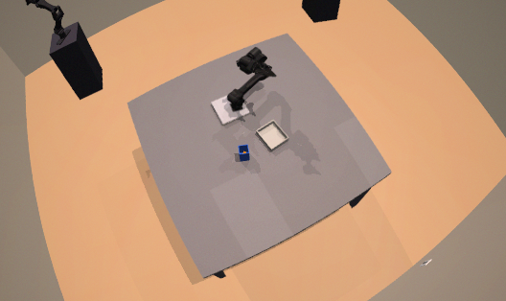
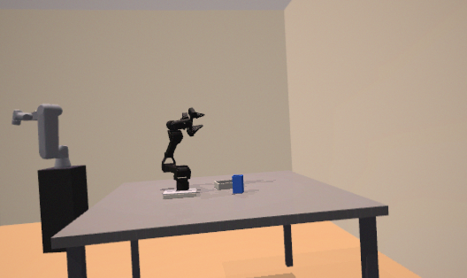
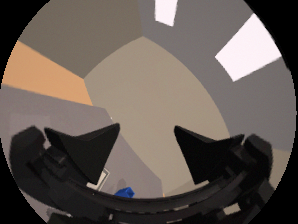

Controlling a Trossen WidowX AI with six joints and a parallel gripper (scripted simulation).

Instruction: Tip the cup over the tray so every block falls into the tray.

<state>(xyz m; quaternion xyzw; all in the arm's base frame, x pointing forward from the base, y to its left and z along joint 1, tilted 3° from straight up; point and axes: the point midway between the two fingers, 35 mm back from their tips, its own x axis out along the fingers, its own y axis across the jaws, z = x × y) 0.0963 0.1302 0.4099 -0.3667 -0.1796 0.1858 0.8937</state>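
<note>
The blue square cup (image 1: 243, 156) (image 2: 238, 184) (image 3: 125, 193) stands upright on the worktop (image 1: 177, 144) (image 2: 208, 212) (image 3: 135, 157), just beside the tray (image 1: 262, 143) (image 2: 223, 188) (image 3: 103, 183). Probably light, stiff; grip opposite walls below the rim. The pincer (image 2: 203, 121) (image 3: 147, 127) hangs wide open, empty.

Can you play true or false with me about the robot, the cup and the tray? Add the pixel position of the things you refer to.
1. The cup (image 1: 243, 157) (image 2: 238, 184) (image 3: 125, 193) is blue. True.
2. The cup is inside the tray (image 1: 287, 139) (image 2: 223, 186) (image 3: 103, 182). False: it stands on the table (image 1: 187, 158) (image 2: 217, 214) (image 3: 35, 117), beside the tray.
3. The gripper (image 2: 202, 121) (image 3: 147, 127) is open. True.
4. The cup is lying on its side. False: it stands upright.
5. Something orange shows inside the cup. True.
6. The gripper is touching the tray. False: it is up above the table, away from the tray.
</note>
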